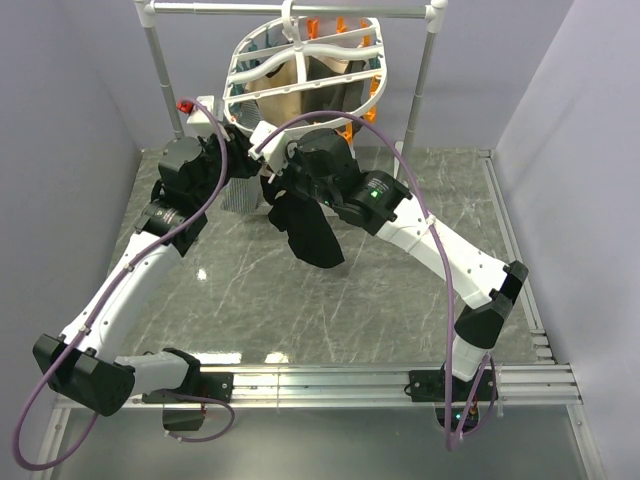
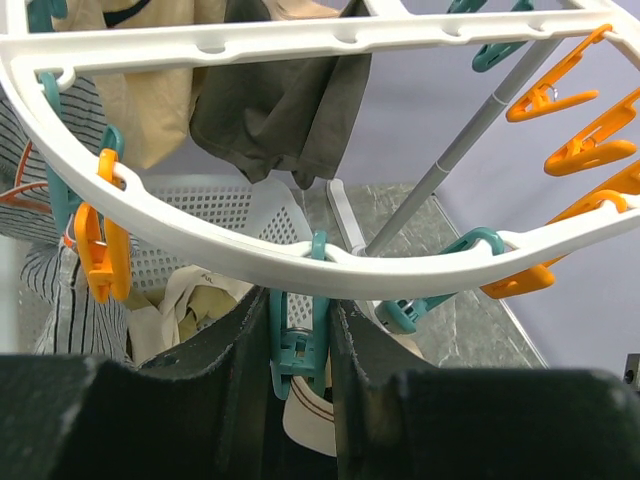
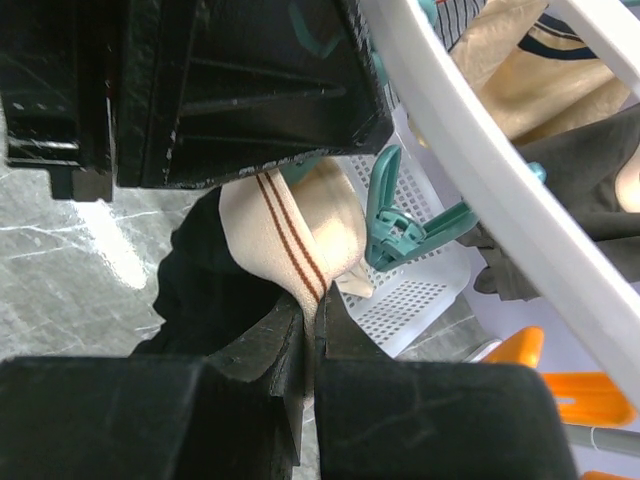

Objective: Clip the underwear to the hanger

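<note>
Underwear (image 1: 310, 230): long axis 11-to-5 o'clock, waistband (image 3: 290, 225) uppermost, pinched in right gripper (image 3: 312, 305). Left gripper (image 2: 298, 308) squeezes teal clothespin (image 2: 298, 352). Basket (image 2: 220, 205): beige garments (image 2: 195, 300).

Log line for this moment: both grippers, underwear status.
left gripper: shut on teal clothespin under hanger rim | right gripper: shut on underwear waistband, below left gripper | underwear: not yet clipped
</note>
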`<state>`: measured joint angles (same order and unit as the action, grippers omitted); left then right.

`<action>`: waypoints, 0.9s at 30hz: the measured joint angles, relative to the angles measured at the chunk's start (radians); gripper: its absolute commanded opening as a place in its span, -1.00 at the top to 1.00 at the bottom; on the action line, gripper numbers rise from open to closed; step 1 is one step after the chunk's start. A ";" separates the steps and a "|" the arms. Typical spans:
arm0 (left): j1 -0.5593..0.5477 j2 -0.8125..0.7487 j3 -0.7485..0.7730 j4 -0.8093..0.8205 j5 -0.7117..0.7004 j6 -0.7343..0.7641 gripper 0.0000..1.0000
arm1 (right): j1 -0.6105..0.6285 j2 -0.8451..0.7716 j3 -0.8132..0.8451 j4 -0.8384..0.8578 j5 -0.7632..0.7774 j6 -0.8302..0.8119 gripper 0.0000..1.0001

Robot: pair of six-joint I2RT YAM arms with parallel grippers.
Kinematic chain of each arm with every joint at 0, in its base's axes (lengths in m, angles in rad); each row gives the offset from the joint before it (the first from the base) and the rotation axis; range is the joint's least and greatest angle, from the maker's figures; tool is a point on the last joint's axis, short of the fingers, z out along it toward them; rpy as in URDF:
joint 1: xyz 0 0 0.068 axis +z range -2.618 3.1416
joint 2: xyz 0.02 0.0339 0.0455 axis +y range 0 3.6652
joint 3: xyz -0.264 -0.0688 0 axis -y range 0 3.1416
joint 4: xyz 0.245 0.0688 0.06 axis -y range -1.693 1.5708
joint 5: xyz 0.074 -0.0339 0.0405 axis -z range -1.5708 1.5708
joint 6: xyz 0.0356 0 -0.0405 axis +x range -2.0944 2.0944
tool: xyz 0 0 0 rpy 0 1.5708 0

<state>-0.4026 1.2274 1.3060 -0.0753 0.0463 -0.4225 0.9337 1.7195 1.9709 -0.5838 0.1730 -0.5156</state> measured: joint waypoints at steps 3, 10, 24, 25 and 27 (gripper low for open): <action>0.000 -0.002 0.008 0.000 -0.001 0.009 0.54 | 0.000 0.000 0.000 0.000 0.000 0.000 1.00; 0.000 -0.006 0.014 0.001 -0.003 0.016 0.49 | 0.000 0.000 0.002 0.005 0.001 0.000 1.00; 0.000 -0.006 0.030 0.004 -0.007 0.018 0.33 | 0.000 0.003 0.058 0.031 0.010 0.001 1.00; 0.000 -0.006 0.030 0.004 -0.009 0.018 0.31 | 0.000 0.004 0.058 0.031 0.011 0.001 1.00; 0.000 -0.006 0.031 0.004 -0.011 0.019 0.30 | 0.000 0.006 0.058 0.032 0.011 0.001 1.00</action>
<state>-0.4026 1.2209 1.3365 -0.0715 0.0357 -0.4038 0.9337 1.7256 2.0285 -0.5522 0.1837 -0.5144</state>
